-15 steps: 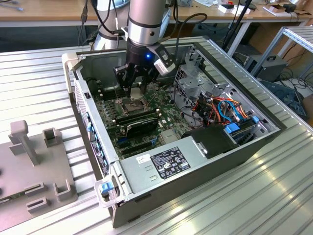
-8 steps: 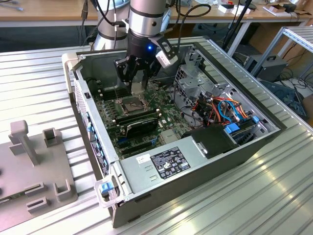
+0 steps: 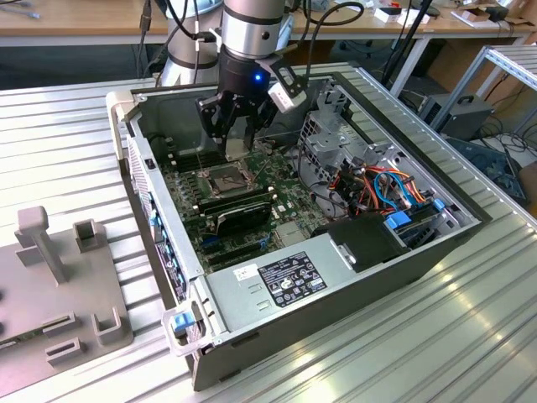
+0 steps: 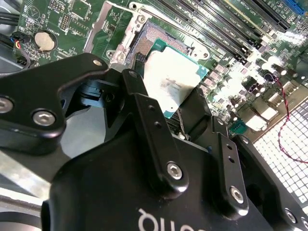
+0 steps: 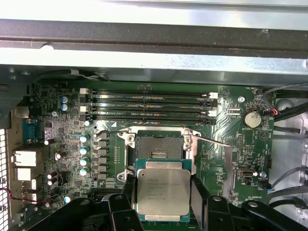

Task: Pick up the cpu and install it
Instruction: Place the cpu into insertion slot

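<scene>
Open computer case (image 3: 126, 113) lying on its side on a ribbed metal worktop (image 3: 436, 336). Pinching the cpu (image 5: 162, 191) with the hand (image 3: 238, 148), black fingers (image 5: 199, 204) pressed against two opposite edges of the chip. Held flat, silver-grey top up, above the green motherboard (image 3: 289, 210), not seated. In the first wrist view, partly over the edge of the open socket (image 5: 159, 148) nearest the hand; same in the second wrist view, bare contact field visible beyond the chip. Clear of the socket in the exterior view, exact gap hard to tell. Thin metal lever angled out at one side of the socket. Four long memory slots (image 5: 149, 103) on the far side of the socket from the hand, round coin battery (image 5: 250, 119) near a board corner. In the exterior view, arm entering from the top, blue light on the wrist, hand over the socket area toward the case's far end. Nearer the camera on the board, a black oblong part (image 3: 243, 220); past it a grey power supply (image 3: 277, 281) with a label at the near end. Toward the exterior view's right, a metal drive cage (image 3: 336, 138) and a bundle of orange and blue cables (image 3: 382, 189). At the exterior view's left on the worktop, a grey holder block (image 3: 50, 285) with upright posts, well apart from the case.
</scene>
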